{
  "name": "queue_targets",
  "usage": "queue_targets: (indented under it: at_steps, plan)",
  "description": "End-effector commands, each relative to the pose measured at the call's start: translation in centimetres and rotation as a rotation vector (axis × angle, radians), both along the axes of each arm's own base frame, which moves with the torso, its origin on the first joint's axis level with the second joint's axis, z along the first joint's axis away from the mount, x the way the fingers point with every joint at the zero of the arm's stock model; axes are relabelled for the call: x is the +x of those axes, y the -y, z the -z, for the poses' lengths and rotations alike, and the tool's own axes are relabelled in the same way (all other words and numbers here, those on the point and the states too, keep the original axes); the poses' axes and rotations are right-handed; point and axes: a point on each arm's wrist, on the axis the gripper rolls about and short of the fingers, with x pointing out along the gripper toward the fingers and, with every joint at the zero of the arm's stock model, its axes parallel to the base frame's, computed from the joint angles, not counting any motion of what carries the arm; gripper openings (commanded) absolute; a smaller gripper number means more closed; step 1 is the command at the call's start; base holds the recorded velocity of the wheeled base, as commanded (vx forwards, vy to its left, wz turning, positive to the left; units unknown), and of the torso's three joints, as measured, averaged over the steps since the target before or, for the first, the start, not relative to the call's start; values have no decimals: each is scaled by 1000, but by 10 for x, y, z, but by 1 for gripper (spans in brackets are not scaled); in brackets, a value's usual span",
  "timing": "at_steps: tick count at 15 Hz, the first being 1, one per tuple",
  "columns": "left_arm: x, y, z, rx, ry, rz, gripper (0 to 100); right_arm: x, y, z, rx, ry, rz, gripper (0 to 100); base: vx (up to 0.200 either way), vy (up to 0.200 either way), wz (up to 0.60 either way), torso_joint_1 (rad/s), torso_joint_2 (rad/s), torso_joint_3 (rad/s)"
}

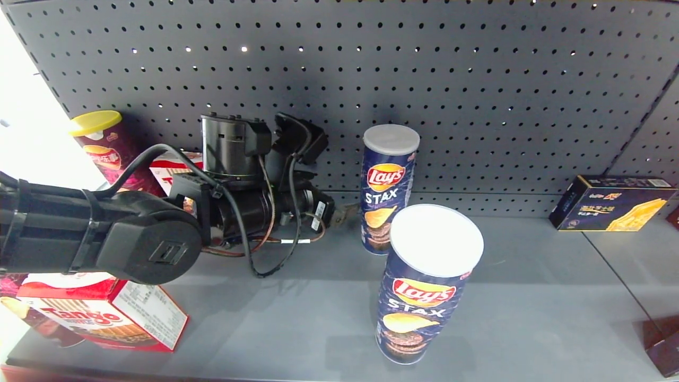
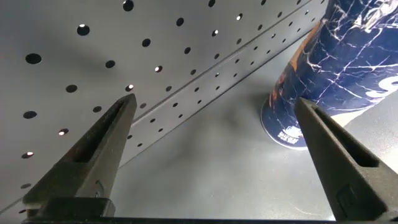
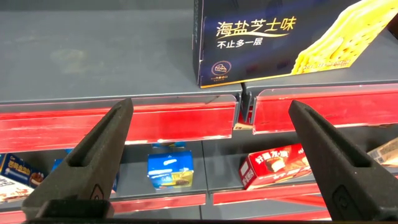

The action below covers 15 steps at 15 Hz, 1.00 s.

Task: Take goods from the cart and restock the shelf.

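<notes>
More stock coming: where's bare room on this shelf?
Widest bare shelf lies between the front blue can and the dark box. A smaller patch sits between the red box and that can. Left rear is crowded.

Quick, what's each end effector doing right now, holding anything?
Left end effector: open, empty, close to the rear chip can.
Right end effector: open, empty.

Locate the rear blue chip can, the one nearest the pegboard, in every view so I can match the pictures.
Head view: the rear blue chip can stands mid-picture against the pegboard, behind the front can.
Left wrist view: the can stands at the pegboard's foot, just past the open left tool.
Right wrist view: not in it.
Shared landmark: the grey shelf board.
</notes>
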Motion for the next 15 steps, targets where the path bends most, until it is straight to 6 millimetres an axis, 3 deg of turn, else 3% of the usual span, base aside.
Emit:
queue_targets:
  at_steps: [1,6,15]
  plan:
    - [0,0,-1,-3,3,0,100,0,0,0,0,-1,0,100,0,0,0,0,0,0]
    - [7,-9,-2,4,12,-61,100,0,0,0,0,0,0,100,0,0,0,0,0,0]
    - [3,3,6,11,-10,-8,100,0,0,0,0,-1,0,100,0,0,0,0,0,0]
